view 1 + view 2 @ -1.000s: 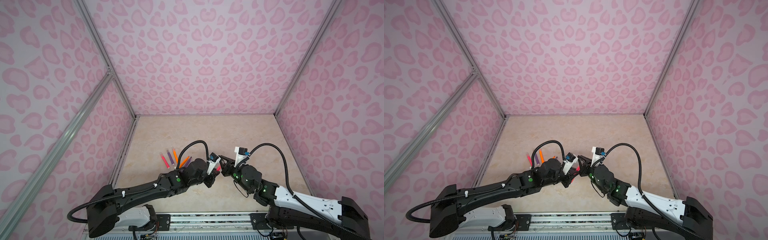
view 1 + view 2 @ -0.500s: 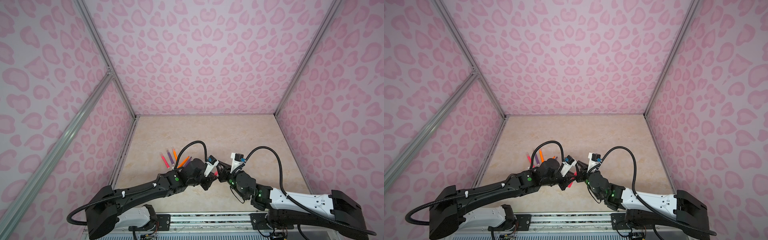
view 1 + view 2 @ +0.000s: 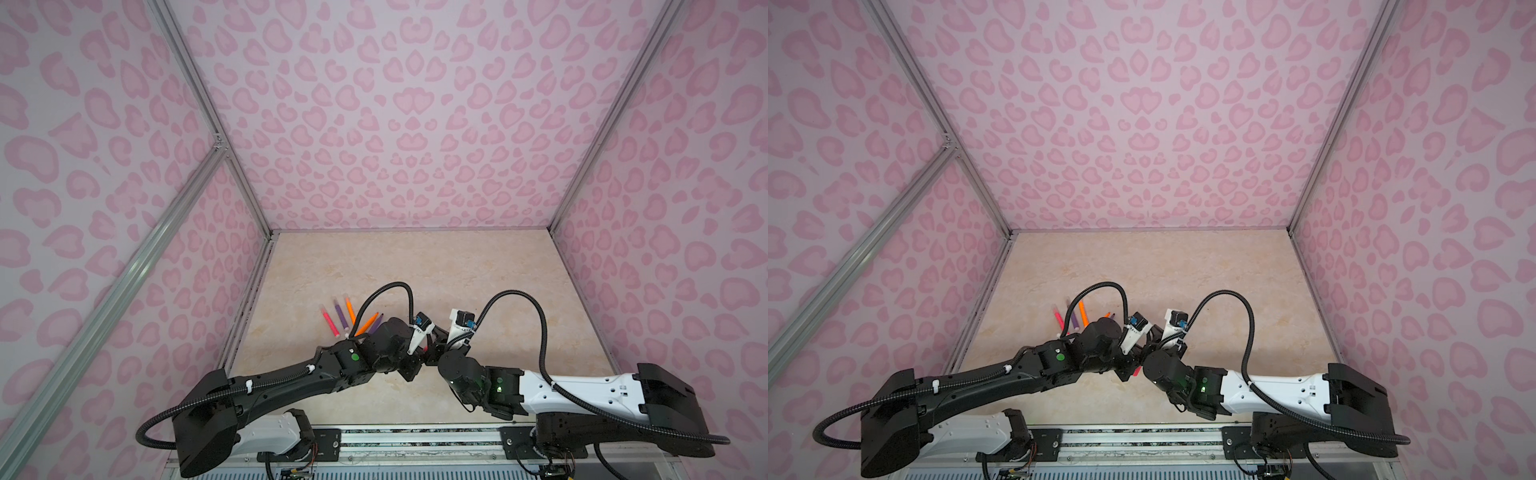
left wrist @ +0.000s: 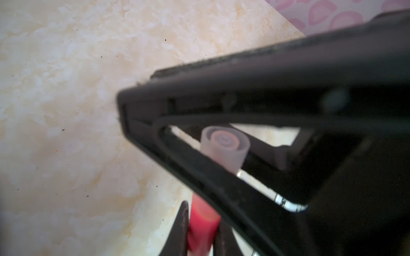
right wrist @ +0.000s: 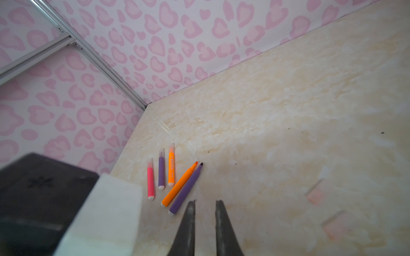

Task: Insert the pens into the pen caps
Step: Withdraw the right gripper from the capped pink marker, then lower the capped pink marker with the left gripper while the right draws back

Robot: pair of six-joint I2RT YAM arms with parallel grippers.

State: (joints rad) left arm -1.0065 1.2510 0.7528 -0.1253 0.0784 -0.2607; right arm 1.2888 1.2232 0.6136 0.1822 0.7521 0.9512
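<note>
Right gripper (image 5: 205, 204) nearer, pink pen (image 4: 203, 223) half-hidden

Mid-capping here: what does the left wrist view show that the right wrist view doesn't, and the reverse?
Left wrist only: the pink-red pen in the left pincer, and a clear pen cap seen end-on. Right wrist only: lying on the table, three capped pens, two uncapped pens, two faint loose caps. Both: the right pincer, beige table, pink patterned wall.
</note>
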